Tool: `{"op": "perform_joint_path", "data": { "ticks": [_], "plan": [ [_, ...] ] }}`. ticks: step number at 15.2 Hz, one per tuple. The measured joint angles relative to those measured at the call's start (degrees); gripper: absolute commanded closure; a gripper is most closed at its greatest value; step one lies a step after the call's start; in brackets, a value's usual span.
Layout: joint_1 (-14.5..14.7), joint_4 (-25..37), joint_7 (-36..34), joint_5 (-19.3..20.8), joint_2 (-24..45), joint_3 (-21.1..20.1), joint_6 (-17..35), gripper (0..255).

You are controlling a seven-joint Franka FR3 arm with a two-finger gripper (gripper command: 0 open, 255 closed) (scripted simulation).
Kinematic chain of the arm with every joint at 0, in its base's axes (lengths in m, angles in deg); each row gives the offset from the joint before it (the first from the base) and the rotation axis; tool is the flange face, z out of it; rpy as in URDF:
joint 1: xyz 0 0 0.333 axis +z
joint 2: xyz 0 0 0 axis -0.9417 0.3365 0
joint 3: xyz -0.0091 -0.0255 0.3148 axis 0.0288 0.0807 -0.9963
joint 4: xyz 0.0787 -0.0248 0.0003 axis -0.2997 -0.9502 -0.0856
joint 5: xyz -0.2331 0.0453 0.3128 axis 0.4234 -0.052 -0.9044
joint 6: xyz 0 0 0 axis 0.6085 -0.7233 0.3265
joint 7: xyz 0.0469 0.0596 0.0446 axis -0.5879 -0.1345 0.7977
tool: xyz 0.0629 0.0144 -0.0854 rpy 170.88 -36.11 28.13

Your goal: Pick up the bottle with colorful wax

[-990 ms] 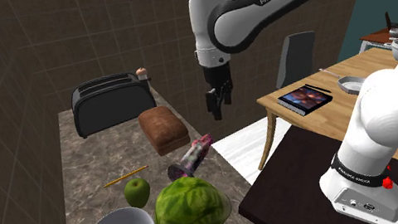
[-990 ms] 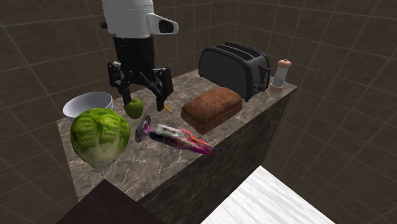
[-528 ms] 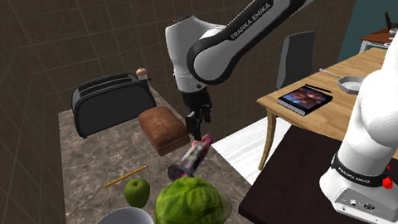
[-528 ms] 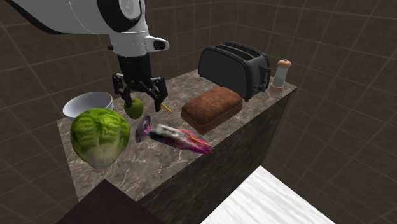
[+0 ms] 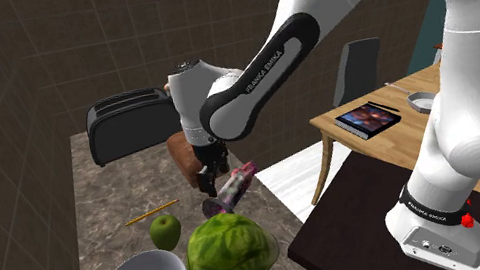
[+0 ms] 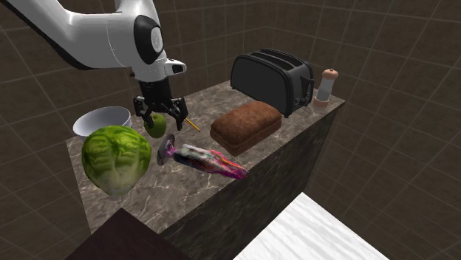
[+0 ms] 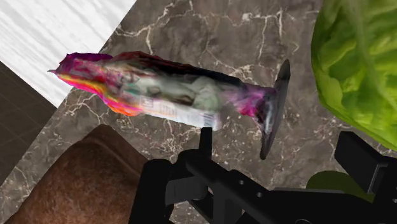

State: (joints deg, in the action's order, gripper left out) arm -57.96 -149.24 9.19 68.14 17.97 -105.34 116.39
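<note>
Since the earlier frames the gripper has dropped toward the counter and now hangs low over its marbled top. We see its fingers spread apart, clasping nothing. The bottle lies on its side just ahead of the fingertips, crosswise to them and untouched. Its streaks of pink, orange and purple wax run from the pointed end to the dark flat foot. It rests by the counter's long edge above the white floor, between the loaf of bread and the cabbage, with its foot toward the cabbage. On the gripper's other side from the bottle we find a green apple and a yellow pencil. A white bowl sits at the counter's end past the cabbage, and the black toaster and a grinder stand at the opposite end.
</note>
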Motion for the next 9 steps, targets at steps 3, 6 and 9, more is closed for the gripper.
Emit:
{"op": "perform_joint_path", "data": {
  "ticks": [3, 6, 9],
  "plan": [
    [1.32, 3.12, -1.29, 2.41, 4.7, 0.24, 1.62, 0],
    [1.74, 3.2, -1.93, 3.4, 6.58, 0.58, 3.39, 0],
    [2.06, 3.14, -2.56, 4.36, 8.56, 1.09, 5.35, 0]
  ]
}}
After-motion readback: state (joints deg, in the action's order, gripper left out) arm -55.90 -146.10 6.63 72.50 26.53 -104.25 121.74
